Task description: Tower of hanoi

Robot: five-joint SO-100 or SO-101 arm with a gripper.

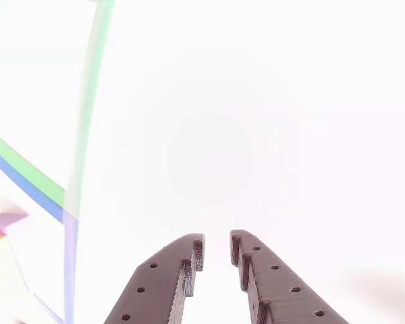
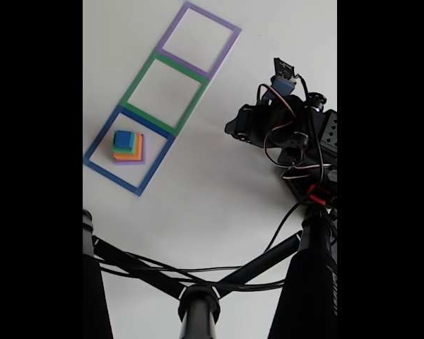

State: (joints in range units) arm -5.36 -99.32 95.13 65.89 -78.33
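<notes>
Dark brown plastic gripper fills the bottom centre of the other view, its two ridged fingers a narrow gap apart with nothing between them, over a washed-out white table. Upper left, a green tape line curves down; a green-and-blue band crosses at left, and a blurred corner of purple and orange blocks sits at the left edge.

Over to the fixed view: black tripod legs and cables lie nearest, across the bottom. At centre left, the stacked tower of blocks, purple base, orange, green, blue cube on top, stands inside the blue square outline, clear of its edges. Green square outline and purple square outline climb toward the top, both open inside. Black robot arm sits right, well apart from the tower, bare table between.
</notes>
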